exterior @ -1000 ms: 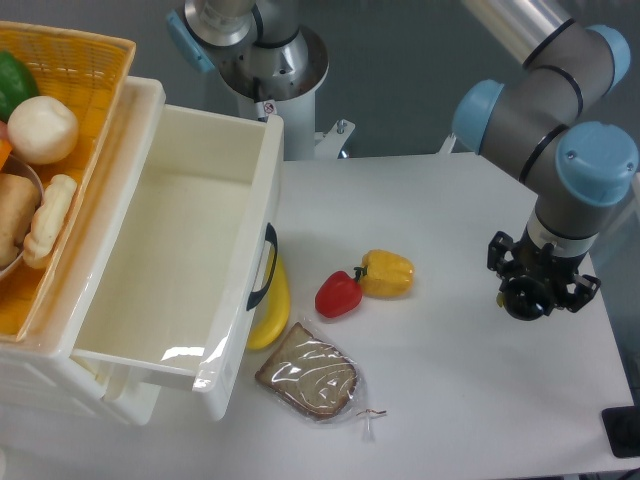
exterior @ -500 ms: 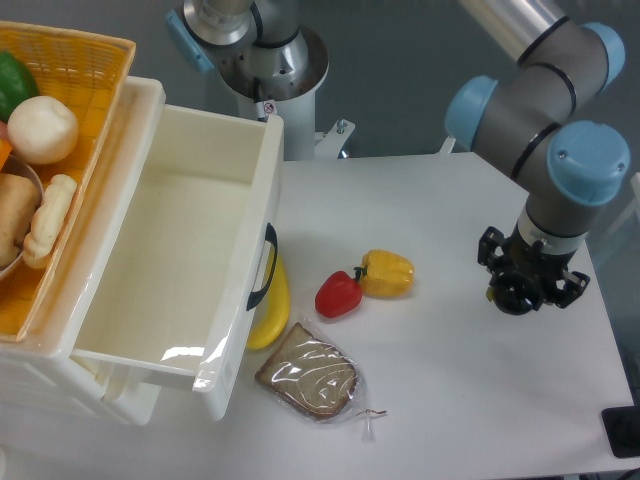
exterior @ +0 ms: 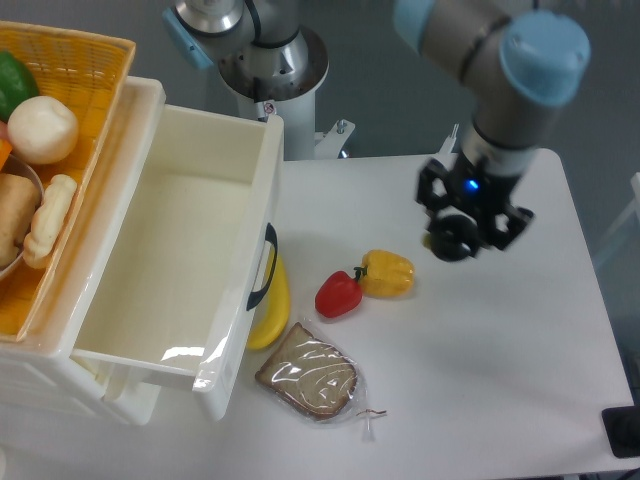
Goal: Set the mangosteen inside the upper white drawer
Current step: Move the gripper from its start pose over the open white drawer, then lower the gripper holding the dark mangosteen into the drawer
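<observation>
We have the claw (exterior: 458, 240) up off the table (exterior: 520, 400), hanging at about two o'clock from the yellow pepper (exterior: 388, 273), and a dark round shape sits right under the fingers. We take that to be the mangosteen (exterior: 452, 243), carried between the jaws, though it merges with the black claw body, so we judge the claw clamped on it rather than see it plainly.

The upper white drawer (exterior: 150, 340) stands pulled open at the nine o'clock side of the table, its inside bare and its dark handle (exterior: 264, 267) facing the peppers.

To do this carry well, we should keep height and travel toward nine o'clock, passing above the red pepper (exterior: 338, 294) and the yellow one rather than through them. We must also clear the drawer's front wall (it stands tall, with the handle jutting out). We aim for the middle of the cavity, well away from the orange basket (exterior: 85, 60) at eleven o'clock, then lower before letting go, since a round fruit will roll if dropped.
</observation>
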You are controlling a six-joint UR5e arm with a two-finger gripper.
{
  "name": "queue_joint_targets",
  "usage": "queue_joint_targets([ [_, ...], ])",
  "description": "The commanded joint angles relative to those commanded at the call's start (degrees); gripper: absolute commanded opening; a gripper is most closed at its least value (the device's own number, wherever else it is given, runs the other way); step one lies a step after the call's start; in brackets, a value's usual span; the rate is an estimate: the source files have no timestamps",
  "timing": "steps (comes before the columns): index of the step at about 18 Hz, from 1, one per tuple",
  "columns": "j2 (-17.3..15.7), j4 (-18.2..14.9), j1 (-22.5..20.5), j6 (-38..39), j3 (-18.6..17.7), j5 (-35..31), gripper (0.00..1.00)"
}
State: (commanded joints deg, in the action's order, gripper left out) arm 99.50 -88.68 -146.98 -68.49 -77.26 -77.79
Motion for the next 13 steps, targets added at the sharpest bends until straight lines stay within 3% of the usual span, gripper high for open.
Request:
queue_joint_targets([
  [6, -3.2, 0.5, 7.4, 6.0, -0.7, 4.0, 0.13],
  [11, -3.3, 0.6, 13.2, 5.6, -3.2, 4.4, 0.13],
  [13, -2.7, 2.6, 14.8, 4.4, -4.1, 4.3, 0.14],
])
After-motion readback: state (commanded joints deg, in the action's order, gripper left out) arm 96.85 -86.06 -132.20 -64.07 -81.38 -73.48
